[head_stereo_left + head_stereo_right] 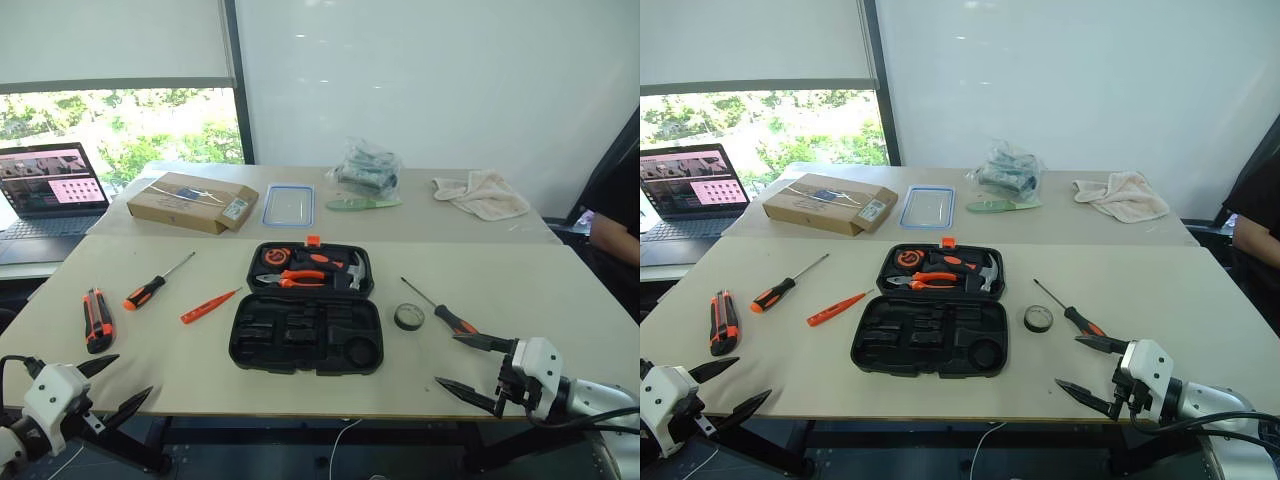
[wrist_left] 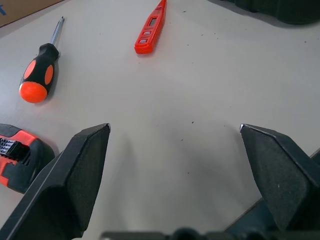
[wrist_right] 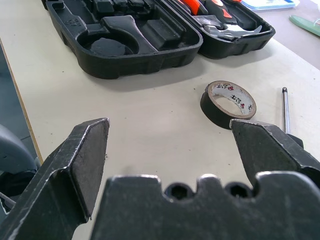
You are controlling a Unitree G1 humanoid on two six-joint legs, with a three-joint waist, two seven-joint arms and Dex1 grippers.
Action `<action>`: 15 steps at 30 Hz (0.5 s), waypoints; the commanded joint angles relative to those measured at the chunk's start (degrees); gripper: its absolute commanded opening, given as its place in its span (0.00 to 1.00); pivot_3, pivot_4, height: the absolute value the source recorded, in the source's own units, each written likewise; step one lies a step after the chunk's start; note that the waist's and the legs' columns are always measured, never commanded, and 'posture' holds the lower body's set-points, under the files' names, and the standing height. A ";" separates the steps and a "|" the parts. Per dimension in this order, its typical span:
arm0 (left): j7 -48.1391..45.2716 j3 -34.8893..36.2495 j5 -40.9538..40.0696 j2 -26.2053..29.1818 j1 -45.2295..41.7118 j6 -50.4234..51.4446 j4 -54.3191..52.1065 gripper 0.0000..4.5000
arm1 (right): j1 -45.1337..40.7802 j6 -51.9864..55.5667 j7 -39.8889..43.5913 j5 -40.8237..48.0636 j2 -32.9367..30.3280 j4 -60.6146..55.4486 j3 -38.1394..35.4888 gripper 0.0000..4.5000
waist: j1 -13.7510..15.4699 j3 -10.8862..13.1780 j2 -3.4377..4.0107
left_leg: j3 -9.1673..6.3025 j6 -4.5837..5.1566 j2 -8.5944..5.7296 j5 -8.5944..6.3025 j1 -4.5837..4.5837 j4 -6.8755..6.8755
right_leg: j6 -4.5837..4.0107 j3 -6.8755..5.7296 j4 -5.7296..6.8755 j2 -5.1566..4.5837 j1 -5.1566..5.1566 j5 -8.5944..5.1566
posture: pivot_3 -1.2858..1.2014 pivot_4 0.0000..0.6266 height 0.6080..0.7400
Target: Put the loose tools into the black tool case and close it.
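Lying open mid-worktop (image 1: pixel 560 290), black tool case (image 1: pixel 306 333); utility knife (image 1: pixel 97 320) and two screwdrivers left, tape roll (image 1: pixel 408 317) right. Left wrist: left gripper (image 2: pixel 175 131) fingers spread, holding nothing, above bare worktop. Right wrist: right gripper (image 3: pixel 169 123) fingers spread, holding nothing, near tape roll.

Matt moulded-plastic black tool case (image 1: pixel 305 335) on a smooth matt counter (image 1: pixel 520 290); glossy small black tape roll (image 3: pixel 228 103); brown cardboard box (image 1: pixel 191 201)

White wrists (image 1: pixel 538 368); black pointed fingers (image 1: pixel 478 342)
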 commanded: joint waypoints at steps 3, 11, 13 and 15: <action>5.46 5.85 -6.27 -1.84 -2.16 5.92 -0.26 0.99 | -3.71 -1.08 -1.33 1.91 3.31 -3.95 1.59 1.00 | -0.04 0.00 -0.01 | 0.00 0.00 0.01 0.00 0.00 0.00 | 0.00 0.00 0.01 0.01 0.00 0.00 | 0.52 0.24 1.00; 14.25 16.00 -15.10 -8.65 4.11 17.92 -1.14 0.99 | -10.15 3.76 -6.13 9.07 11.38 -11.52 3.03 1.00 | -0.32 -0.02 -0.05 | 0.05 -0.04 0.14 -0.01 0.08 -0.05 | -0.07 0.01 0.03 0.08 -0.01 0.01 | 0.52 0.24 1.00; 16.39 16.41 -18.10 -8.52 6.10 26.15 -3.60 0.99 | -10.56 2.63 -6.92 8.15 13.02 -11.84 3.70 1.00 | -0.01 -0.12 -0.22 | 0.03 -0.04 0.14 -0.02 0.06 -0.05 | -0.07 -0.02 0.02 0.08 -0.01 0.01 | 0.52 0.24 1.00; 17.12 16.65 -20.43 -7.11 4.92 29.94 -5.34 0.99 | -10.48 2.07 -7.02 7.46 13.77 -11.52 3.90 1.00 | 0.65 -0.16 -0.29 | -0.03 -0.04 0.14 -0.02 0.06 -0.04 | -0.08 -0.07 0.04 0.07 0.00 0.00 | 0.52 0.24 1.00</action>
